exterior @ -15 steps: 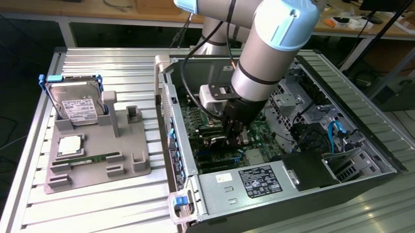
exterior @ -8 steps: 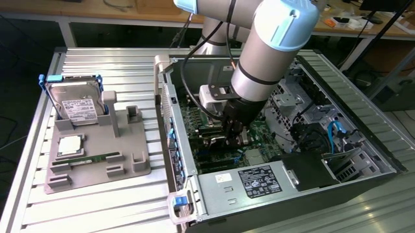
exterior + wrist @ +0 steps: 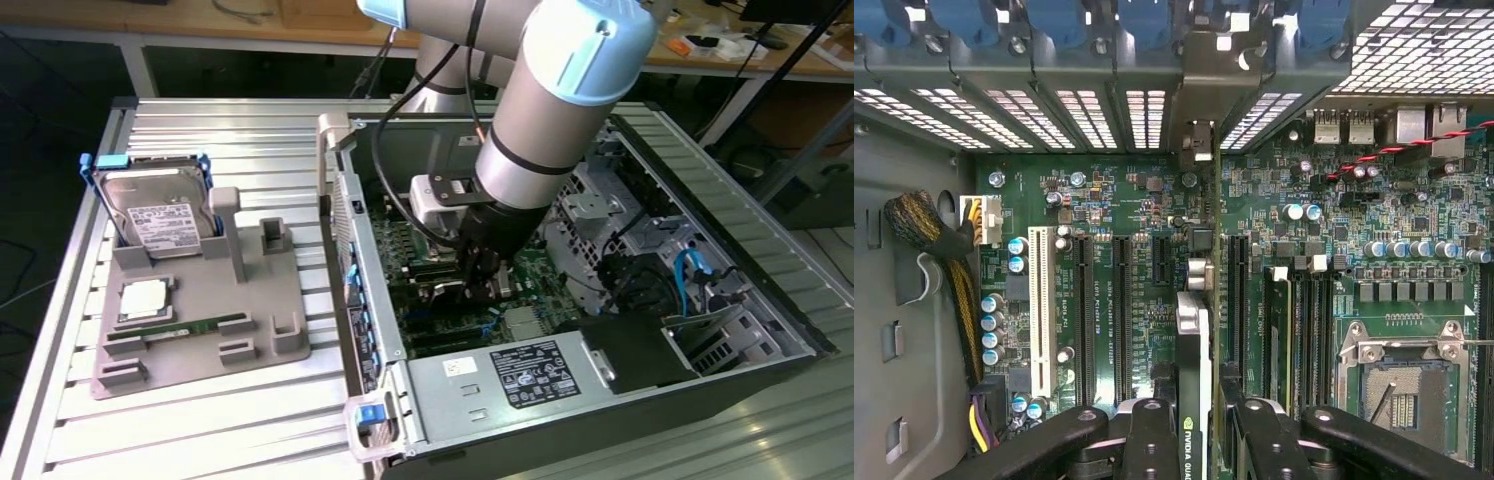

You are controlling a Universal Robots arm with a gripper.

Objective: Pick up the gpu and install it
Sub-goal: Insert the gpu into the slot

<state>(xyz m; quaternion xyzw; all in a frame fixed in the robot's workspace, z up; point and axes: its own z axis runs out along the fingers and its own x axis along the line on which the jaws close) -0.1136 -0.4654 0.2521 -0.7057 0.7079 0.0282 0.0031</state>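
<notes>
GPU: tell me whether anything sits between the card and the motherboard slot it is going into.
Nothing visible does. In the wrist view the gripper holds the gpu edge-on over the motherboard, in line with a bare slot. The neighbouring slots are bare too, and the cable bundle lies off by the case wall.

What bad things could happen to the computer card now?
1. The gripper holds the gpu on edge above the motherboard. If it sits a bit off the long slot, pushing might bend the card or slot.
2. Small capacitors stand close by, so a sideways slip might knock them.
3. The card's bracket end must meet the rear slot opening; it could catch on the case there.
</notes>
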